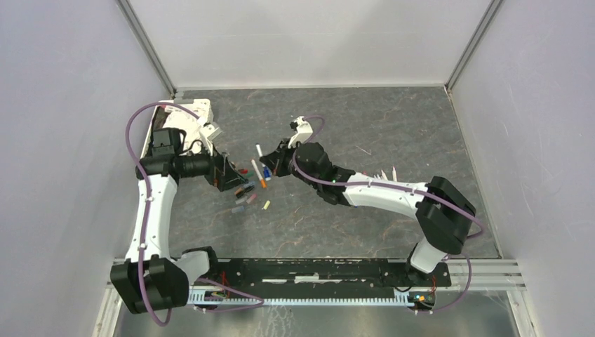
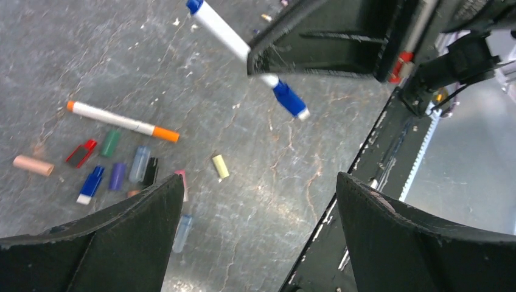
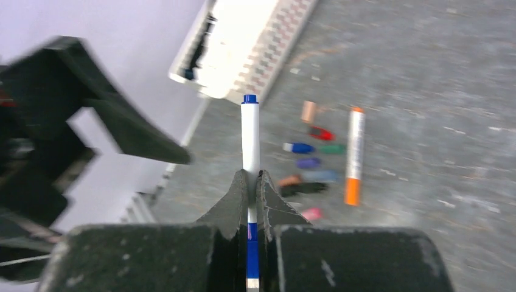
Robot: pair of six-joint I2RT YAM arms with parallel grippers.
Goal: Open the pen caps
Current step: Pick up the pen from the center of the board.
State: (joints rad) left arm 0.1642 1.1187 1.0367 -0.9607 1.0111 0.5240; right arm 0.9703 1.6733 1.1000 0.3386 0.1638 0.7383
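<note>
Uncapping of one blue pen is the step in hand, judged from both arms meeting above the table [image 1: 393, 140]. The next move calls for the left gripper [image 2: 258, 182] to line up across the blue cap [image 2: 289, 100], close on it, then pull along the barrel while the right gripper [image 3: 251, 176] resists. The left arm extends forward from its base and bends inward. The right arm reaches forward and to its left, forearm nearly level. The left gripper is spread wide, holds nothing, and faces the right gripper from close by. The right gripper is pressed together on the white barrel of the blue pen [image 3: 250, 137], held clear of the table. An orange pen [image 2: 122, 121], apparently capped, lies below the left gripper. The blue cap projects behind the right fingers, toward the left gripper. Loose pen caps [image 2: 115, 170] lie clustered below both grippers.
</note>
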